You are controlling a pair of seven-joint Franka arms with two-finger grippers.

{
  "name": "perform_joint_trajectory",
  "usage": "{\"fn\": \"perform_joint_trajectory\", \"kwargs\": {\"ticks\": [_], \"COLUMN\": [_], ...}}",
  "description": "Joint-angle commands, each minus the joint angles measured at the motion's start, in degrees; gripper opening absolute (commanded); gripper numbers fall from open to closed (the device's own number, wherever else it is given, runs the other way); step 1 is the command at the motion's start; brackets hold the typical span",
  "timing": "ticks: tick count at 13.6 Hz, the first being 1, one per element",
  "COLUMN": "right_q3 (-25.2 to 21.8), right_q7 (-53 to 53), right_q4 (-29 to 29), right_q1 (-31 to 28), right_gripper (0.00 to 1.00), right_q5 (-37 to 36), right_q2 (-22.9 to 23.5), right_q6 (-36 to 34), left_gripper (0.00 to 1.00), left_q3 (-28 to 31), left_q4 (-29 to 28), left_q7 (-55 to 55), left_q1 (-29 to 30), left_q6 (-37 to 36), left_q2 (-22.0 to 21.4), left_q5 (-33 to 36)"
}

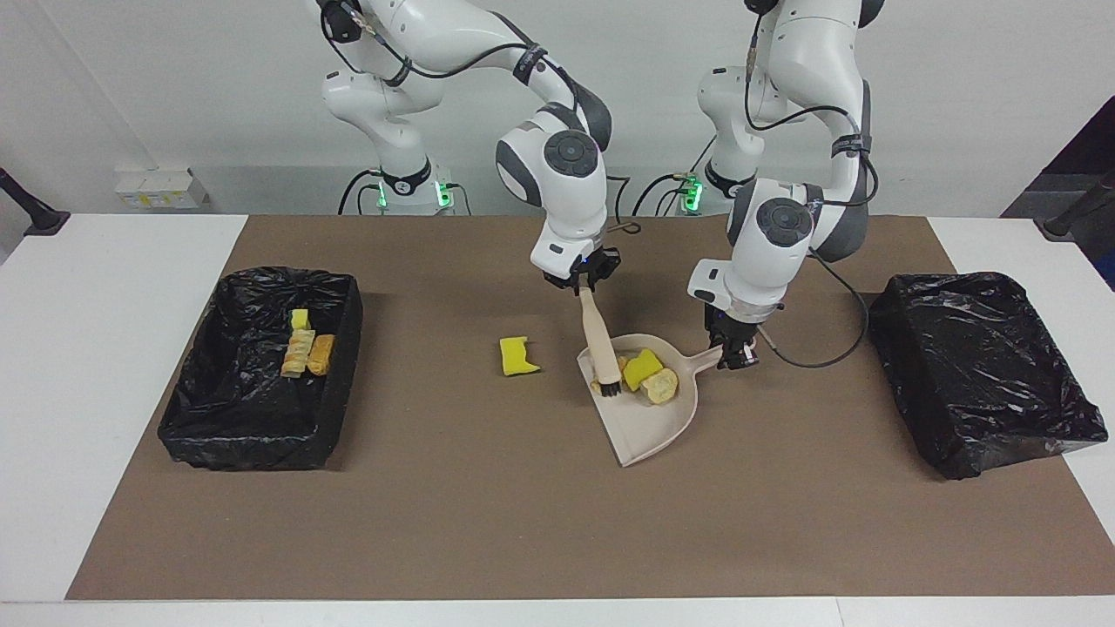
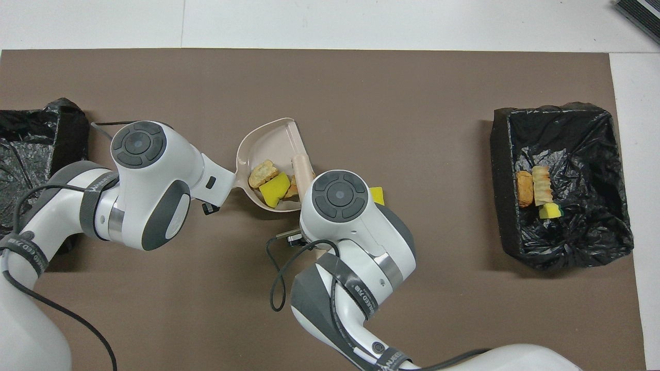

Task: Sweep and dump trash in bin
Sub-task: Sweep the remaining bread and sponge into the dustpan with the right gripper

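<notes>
Scraps are being brushed into the dustpan (image 1: 649, 418).
Brush (image 1: 601, 348) and pan handle are being gripped; one yellow scrap (image 1: 518, 356) is being left out.

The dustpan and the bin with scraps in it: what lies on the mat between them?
One yellow scrap on the mat, between dustpan and bin; facing view.

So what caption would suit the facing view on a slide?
Right end effector sweeps scraps with a brush into the dustpan held by the left end effector; one yellow scrap remains.
</notes>
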Motion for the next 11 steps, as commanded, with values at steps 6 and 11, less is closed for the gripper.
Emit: {"fn": "perform_joint_trajectory", "kwargs": {"ticks": [6, 11], "right_q3": [-0.05, 0.48], "right_q7": [-5.4, -8.07], "right_q4": [-24.96, -29.22], "right_q1": [-15.64, -16.03], "right_gripper": [0.0, 0.0], "right_q5": [1.27, 1.98], "right_q2": [-18.86, -14.68], "right_q6": [5.26, 11.15], "left_gripper": [0.0, 0.0], "left_q3": [1.19, -2.94], "left_q4": [-1.16, -5.83], "left_q7": [5.49, -3.9], "left_q1": [-0.81, -2.75], "left_q6": [0.37, -1.66], "left_q2": [-1.88, -5.31], "left_q5": [0.75, 1.02]}}
